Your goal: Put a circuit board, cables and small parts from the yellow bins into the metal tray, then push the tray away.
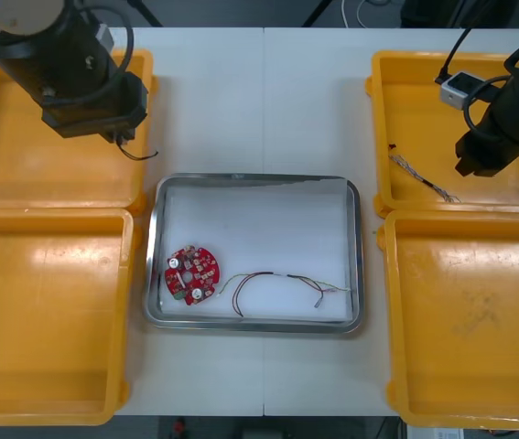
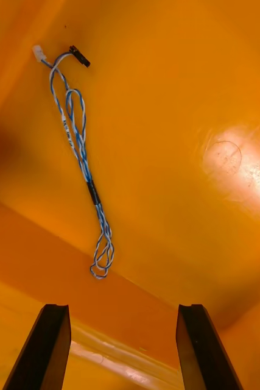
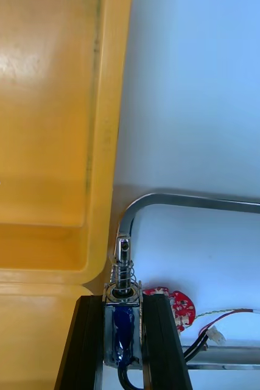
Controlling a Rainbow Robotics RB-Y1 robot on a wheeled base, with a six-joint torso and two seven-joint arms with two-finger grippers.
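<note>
A round red circuit board (image 1: 192,273) and a red and yellow cable (image 1: 277,283) are laid in the metal tray (image 1: 259,177) at centre frame. A small metal part (image 3: 123,268) is clamped in the left gripper (image 3: 122,300), upper left, near the tray's corner. The right gripper (image 2: 123,309) is held wide above the twisted blue and white cable (image 2: 81,152) in the upper right yellow bin (image 1: 405,91). The push is judged outstanding. No writing is legible.

The metal tray (image 1: 360,256) sits mid-counter (image 1: 259,101), with bins (image 1: 39,311) flanking it. Inside it, a circuit board (image 1: 192,273) lies near-left, with a cable (image 1: 277,283) to its right. A twisted cable (image 1: 421,176) lies in the far right bin (image 1: 424,101), and the right end effector (image 2: 122,308) is above that bin. The left end effector (image 3: 122,298), clasping a small metal part (image 3: 122,268), hangs above the far left bin (image 1: 21,165) at its near-right corner.
</note>
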